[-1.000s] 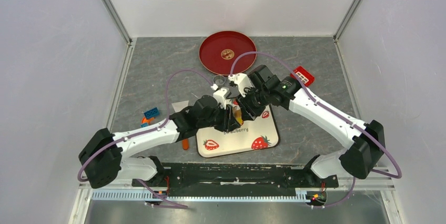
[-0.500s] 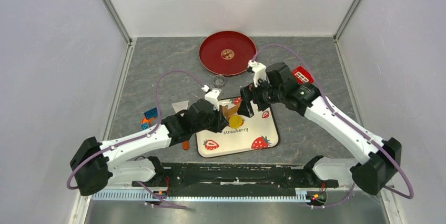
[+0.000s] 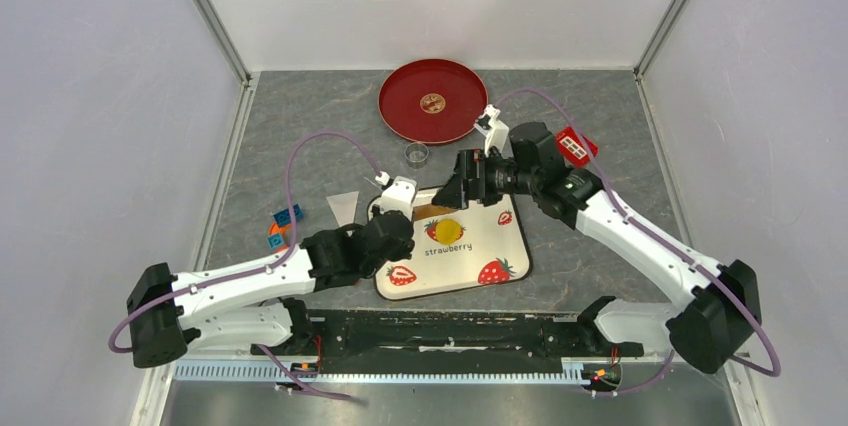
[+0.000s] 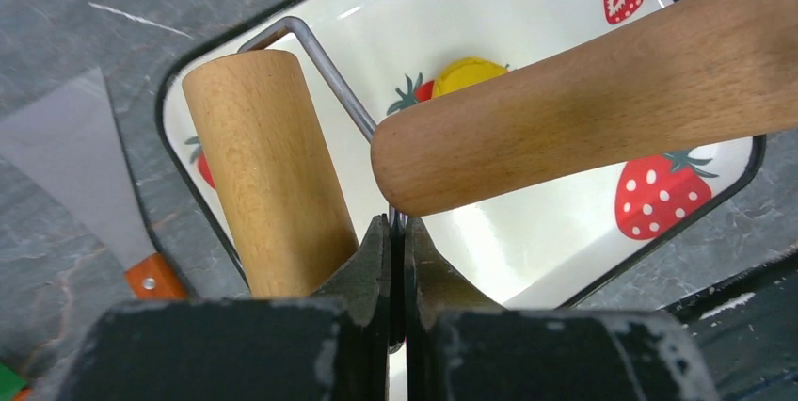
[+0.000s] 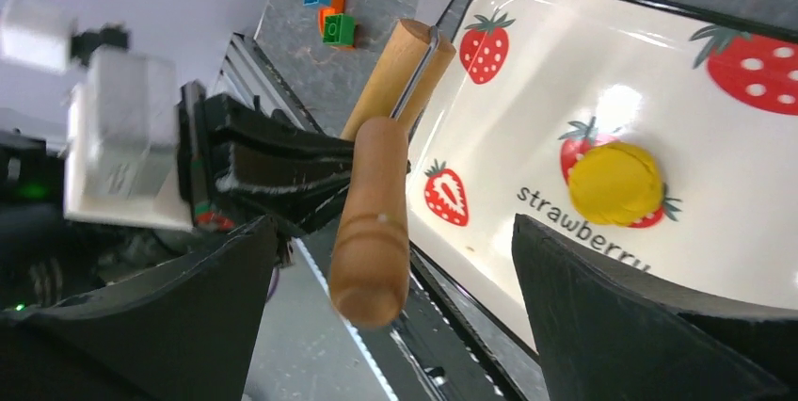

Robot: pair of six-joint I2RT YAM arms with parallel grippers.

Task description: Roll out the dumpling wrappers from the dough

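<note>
The red plate (image 3: 400, 111) is empty. A lump of yellow dough (image 3: 449, 229) (image 5: 616, 183) sits in the strawberry tray (image 3: 470, 264). My left gripper (image 3: 410, 228) (image 4: 396, 228) is shut on the thin metal wire of the wooden roller, whose drum (image 4: 268, 166) hangs over the tray's left corner and whose handle (image 4: 583, 100) juts to the right. The right gripper (image 3: 458, 192) (image 5: 395, 326) is open, its fingers wide on either side of the handle's end (image 5: 372, 232) without touching it.
A metal ring cutter (image 3: 416, 153) stands between plate and tray. A grey scraper with an orange handle (image 3: 343, 208) (image 4: 66, 142) lies left of the tray, with blue and orange bricks (image 3: 283, 220) beyond it. A red brick (image 3: 575, 144) lies right of the right wrist.
The left gripper has shut on the roller's wire and drawn back toward the near left. The right gripper has opened, let go of the handle and risen a little, uncovering the dough.
</note>
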